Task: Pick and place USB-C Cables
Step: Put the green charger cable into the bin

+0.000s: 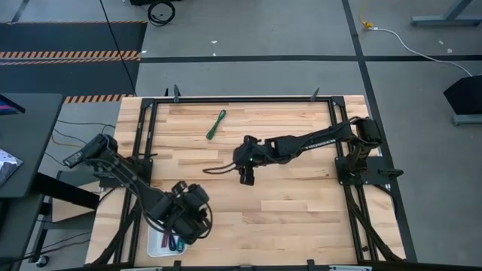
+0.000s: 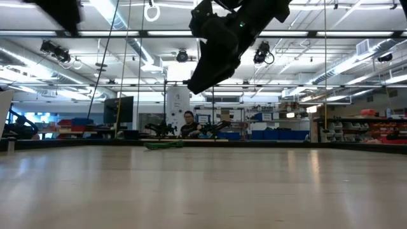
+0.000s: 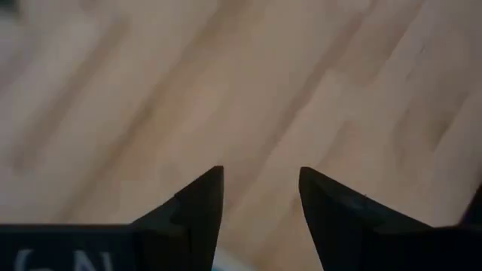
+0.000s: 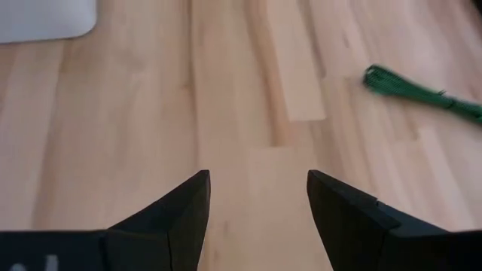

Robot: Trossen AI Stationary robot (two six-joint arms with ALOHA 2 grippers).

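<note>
A green USB-C cable bundle (image 1: 216, 124) lies flat on the far part of the wooden table; it also shows in the low view (image 2: 162, 145) and the right wrist view (image 4: 422, 94). My right gripper (image 1: 247, 178) (image 4: 257, 181) hangs open above the table's middle, nearer than the green cable and apart from it. A white tray (image 1: 157, 245) sits at the near left edge with purple and teal cables (image 1: 175, 243) lying in it. My left gripper (image 1: 192, 218) (image 3: 260, 177) hovers open over bare wood just beside the tray. The other cables are hidden.
A thin dark cord (image 1: 215, 170) curves across the wood just left of the right gripper. A black frame (image 1: 241, 98) runs around the table's edges. The tray's corner (image 4: 45, 19) shows in the right wrist view. A person (image 2: 188, 124) sits in the room beyond the far edge.
</note>
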